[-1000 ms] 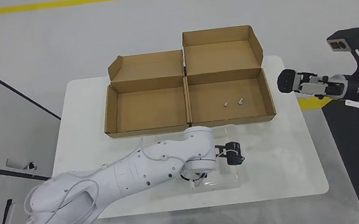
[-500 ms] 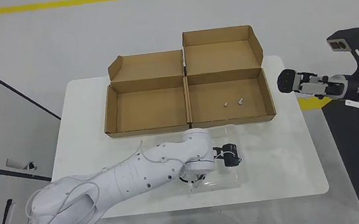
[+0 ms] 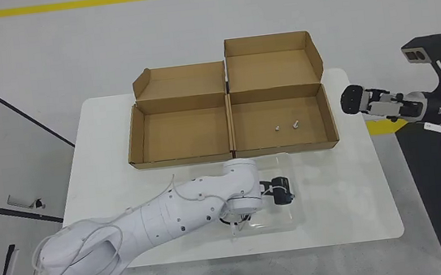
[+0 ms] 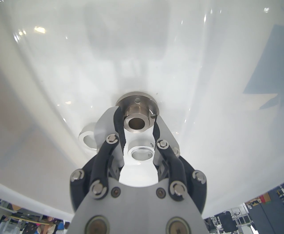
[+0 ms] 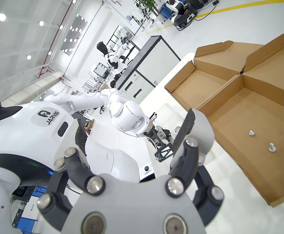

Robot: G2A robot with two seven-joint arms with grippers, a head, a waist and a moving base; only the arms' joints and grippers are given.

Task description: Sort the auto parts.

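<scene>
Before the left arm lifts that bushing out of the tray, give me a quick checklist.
1. Left gripper closed on the flanged bushing hub: not yet.
2. Silver ring beside the bushing clear of the fingers: cannot tell.
3. Left box and right box open: ok.
4. Right gripper open, parked right of the boxes: ok.
5. Destination box: cannot tell; right box holds two bolts.

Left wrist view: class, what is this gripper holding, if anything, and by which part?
The left gripper holds nothing yet; its fingers stand either side of a flanged metal bushing's narrow hollow neck, with the wider flange beyond the fingertips.
</scene>
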